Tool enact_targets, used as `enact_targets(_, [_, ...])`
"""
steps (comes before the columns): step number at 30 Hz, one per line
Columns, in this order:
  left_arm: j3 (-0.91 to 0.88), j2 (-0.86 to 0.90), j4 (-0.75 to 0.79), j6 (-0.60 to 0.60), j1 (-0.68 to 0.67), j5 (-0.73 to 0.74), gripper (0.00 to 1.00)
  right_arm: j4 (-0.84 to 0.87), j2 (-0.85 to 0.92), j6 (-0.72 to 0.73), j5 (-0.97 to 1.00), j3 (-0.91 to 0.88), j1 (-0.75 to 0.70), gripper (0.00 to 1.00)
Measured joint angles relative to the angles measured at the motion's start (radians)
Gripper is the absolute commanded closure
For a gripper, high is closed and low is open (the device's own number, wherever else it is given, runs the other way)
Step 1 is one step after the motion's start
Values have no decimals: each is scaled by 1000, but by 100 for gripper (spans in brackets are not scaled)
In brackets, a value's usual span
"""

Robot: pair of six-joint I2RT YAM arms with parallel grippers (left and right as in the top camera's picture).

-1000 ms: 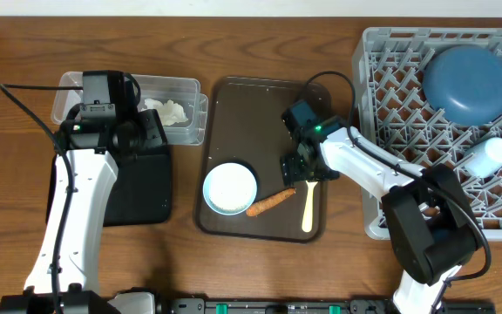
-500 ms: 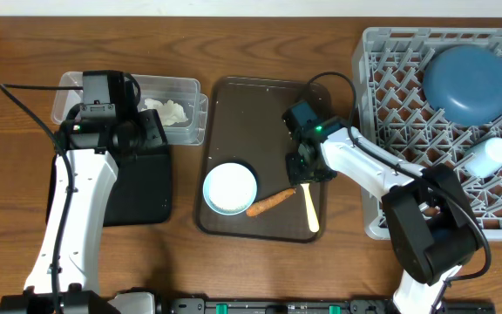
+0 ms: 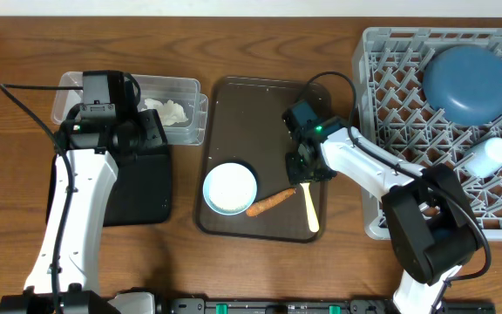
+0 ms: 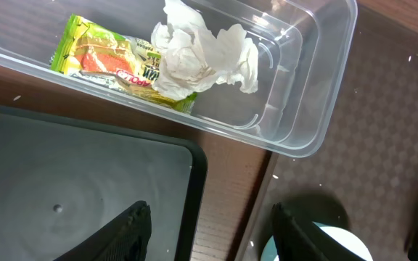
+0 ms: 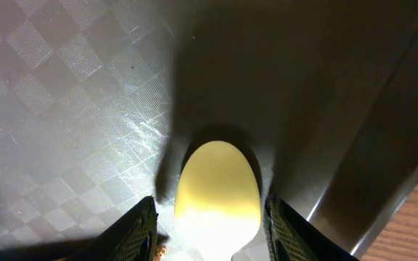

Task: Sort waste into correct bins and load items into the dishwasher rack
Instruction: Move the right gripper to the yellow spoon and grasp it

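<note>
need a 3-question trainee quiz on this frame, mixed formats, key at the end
1. True or false: the carrot stick already lies in the clear tub.
2. Which thing does the right pincer straddle? A) the bowl B) the pale yellow spoon C) the pink cup
3. Fill in: beside the wrapper, the tub holds a crumpled white ___.

Key: 1 false, it lies on the brown tray; 2 B; 3 tissue.
</note>
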Motion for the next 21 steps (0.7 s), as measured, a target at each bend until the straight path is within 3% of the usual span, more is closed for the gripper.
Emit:
enact_targets(10, [0,0,0,0,0,0,44,34,-8,0,11,-26,0,53])
enact_targets(21, [0,0,0,0,0,0,44,34,-10,-1,35,-30,0,66])
